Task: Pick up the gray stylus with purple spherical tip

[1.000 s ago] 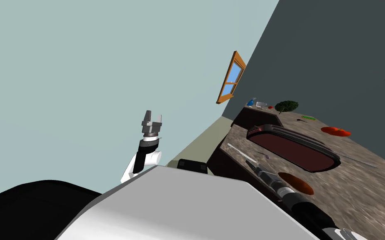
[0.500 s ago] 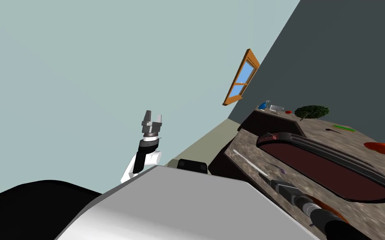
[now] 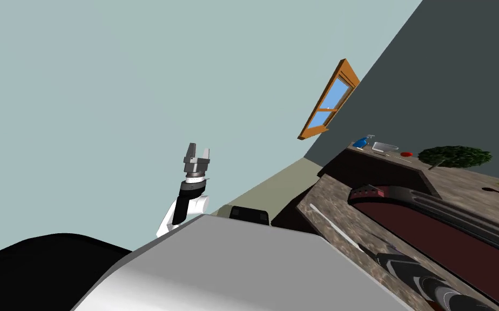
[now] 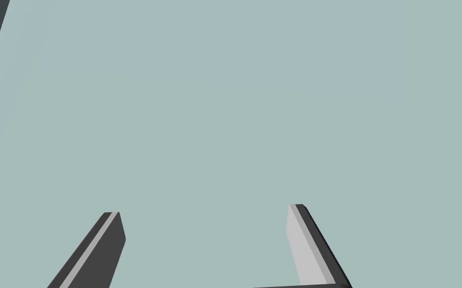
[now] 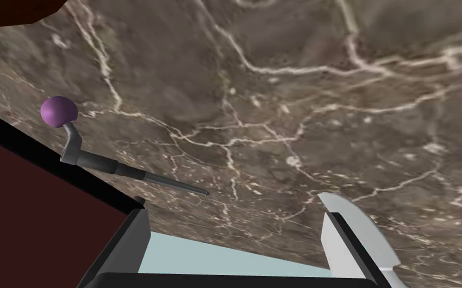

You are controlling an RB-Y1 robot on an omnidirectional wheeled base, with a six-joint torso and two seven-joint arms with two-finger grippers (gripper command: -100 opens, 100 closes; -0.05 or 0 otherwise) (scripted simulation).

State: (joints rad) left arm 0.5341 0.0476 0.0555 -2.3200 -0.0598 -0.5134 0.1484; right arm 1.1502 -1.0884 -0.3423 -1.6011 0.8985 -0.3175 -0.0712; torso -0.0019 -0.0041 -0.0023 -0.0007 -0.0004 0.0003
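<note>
Two risks: right claw (image 5: pixel 235 205) spread wide above the marbled desk (image 5: pixel 285 100), gray stylus (image 5: pixel 120 169) flat outside its dark finger, just beside the dark red basin's rim (image 5: pixel 25 146); liable to close on nothing; liable to nudge it over; left claw (image 4: pixel 204 210) wide, idle.

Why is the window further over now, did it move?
No. The orange-framed window sits just as close to the wall corner as before; the whole head view shifted, so my camera turned, not the window.

Brown veined countertop (image 5: pixel 300 90), grey stylus (image 5: pixel 110 166) lying flat (purple ball tip), beside a dark red basin (image 5: pixel 25 210)
</note>
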